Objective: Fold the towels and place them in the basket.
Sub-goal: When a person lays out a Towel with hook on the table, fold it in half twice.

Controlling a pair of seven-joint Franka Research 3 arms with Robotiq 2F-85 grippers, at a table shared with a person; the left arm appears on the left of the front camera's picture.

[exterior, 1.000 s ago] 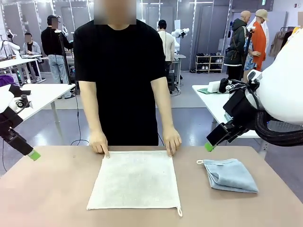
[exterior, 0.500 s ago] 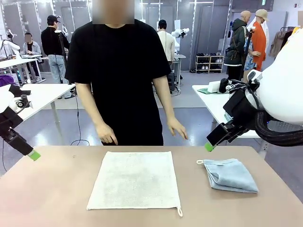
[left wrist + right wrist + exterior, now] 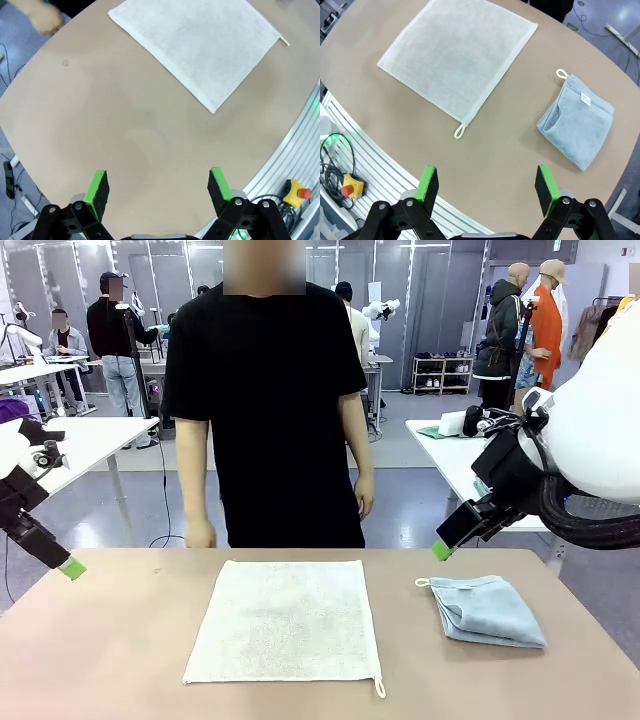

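You see the cream towel spread flat on the table. The blue-grey towel lies folded to its right, apart from it. Your left gripper and right gripper hang either side of the cream towel, jaws wide, holding nothing.

We are finding open tabletop left of the cream towel and between it and the blue towel; a person is blocking the far edge
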